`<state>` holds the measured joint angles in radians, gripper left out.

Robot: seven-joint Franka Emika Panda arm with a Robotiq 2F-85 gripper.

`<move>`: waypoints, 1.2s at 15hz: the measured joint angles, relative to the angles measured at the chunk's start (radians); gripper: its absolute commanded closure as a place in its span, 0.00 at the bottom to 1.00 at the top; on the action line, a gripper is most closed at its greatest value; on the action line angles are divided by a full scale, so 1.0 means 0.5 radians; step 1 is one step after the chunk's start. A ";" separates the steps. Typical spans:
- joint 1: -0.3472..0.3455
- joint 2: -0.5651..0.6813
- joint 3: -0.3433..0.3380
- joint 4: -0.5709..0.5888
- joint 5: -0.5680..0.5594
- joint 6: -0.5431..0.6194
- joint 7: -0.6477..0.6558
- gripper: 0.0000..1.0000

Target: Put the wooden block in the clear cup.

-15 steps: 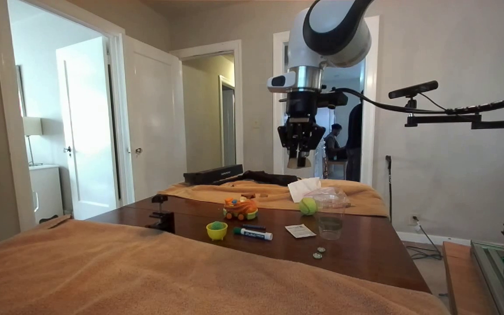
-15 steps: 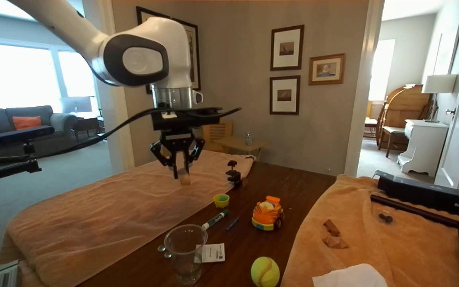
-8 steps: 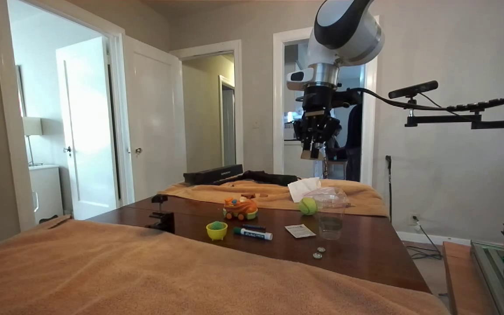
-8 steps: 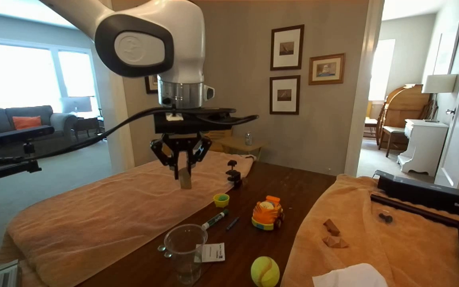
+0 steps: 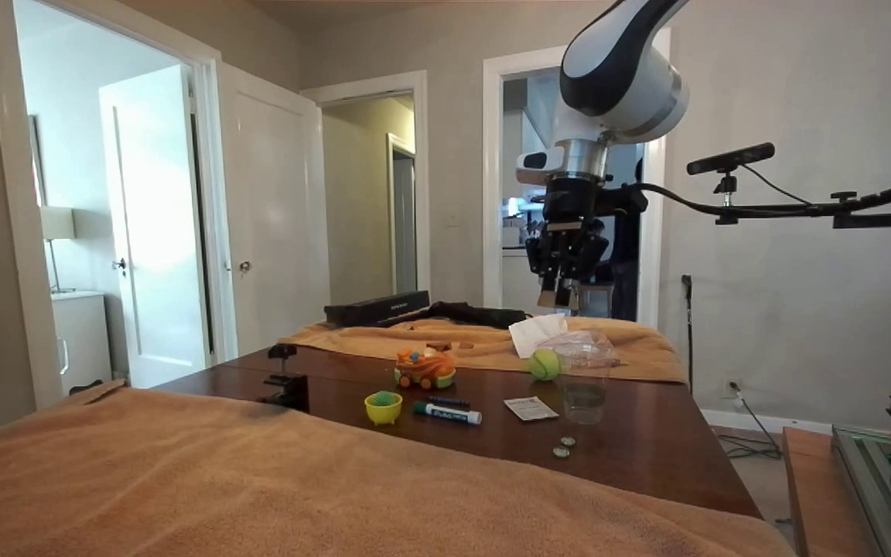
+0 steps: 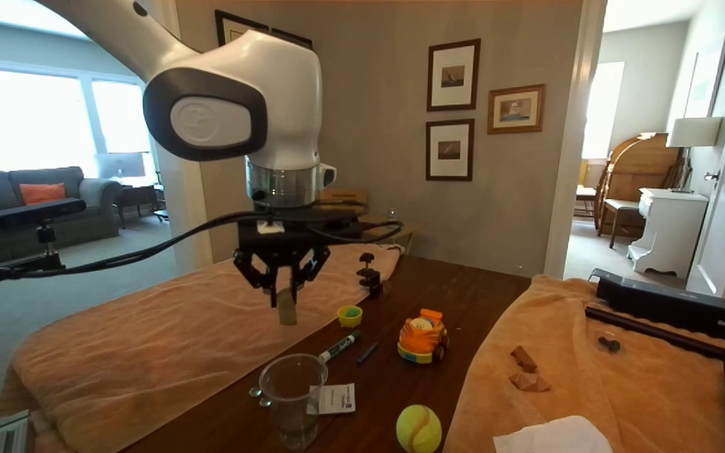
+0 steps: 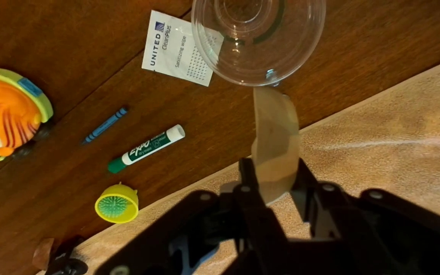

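Note:
The wooden block [image 7: 276, 141] is pale, long and slightly curved. My gripper [image 7: 274, 168] is shut on it, with a finger on each side, and the block sticks out past the fingertips. In both exterior views the block [image 5: 547, 299] [image 6: 287, 308] hangs in the air below the gripper [image 5: 558, 288] [image 6: 283, 298], well above the table. The clear cup [image 6: 293, 409] stands upright on the dark table, and it also shows in an exterior view [image 5: 585, 404]. In the wrist view the cup [image 7: 258, 57] is just beyond the block's far end, and no block shows inside it.
Near the cup are a wipe packet [image 7: 181, 47], a tennis ball [image 6: 419, 429] and glass beads [image 5: 561, 452]. A marker [image 7: 147, 149], a crayon [image 7: 105, 125], a yellow bowl [image 7: 117, 204], an orange toy car [image 6: 423, 336] and a black clamp [image 6: 370, 277] are farther off.
In an exterior view the gripper with the block has moved right, towards the cup's side. It rose slightly, then came down in the last half second. The objects on the table have not moved.

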<state>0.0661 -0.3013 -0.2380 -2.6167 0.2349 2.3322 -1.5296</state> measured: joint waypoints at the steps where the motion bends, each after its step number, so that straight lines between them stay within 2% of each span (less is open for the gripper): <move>1: 0.000 0.024 -0.004 -0.016 0.021 0.050 -0.017 0.92; 5: 0.000 0.118 -0.040 -0.052 0.182 0.188 -0.140 0.92; 9: -0.018 0.180 -0.055 -0.052 0.316 0.219 -0.249 0.92; 18: -0.152 0.233 -0.078 -0.055 0.347 0.219 -0.348 0.92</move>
<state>-0.0098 -0.1848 -0.2769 -2.6443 0.4086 2.4418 -1.7034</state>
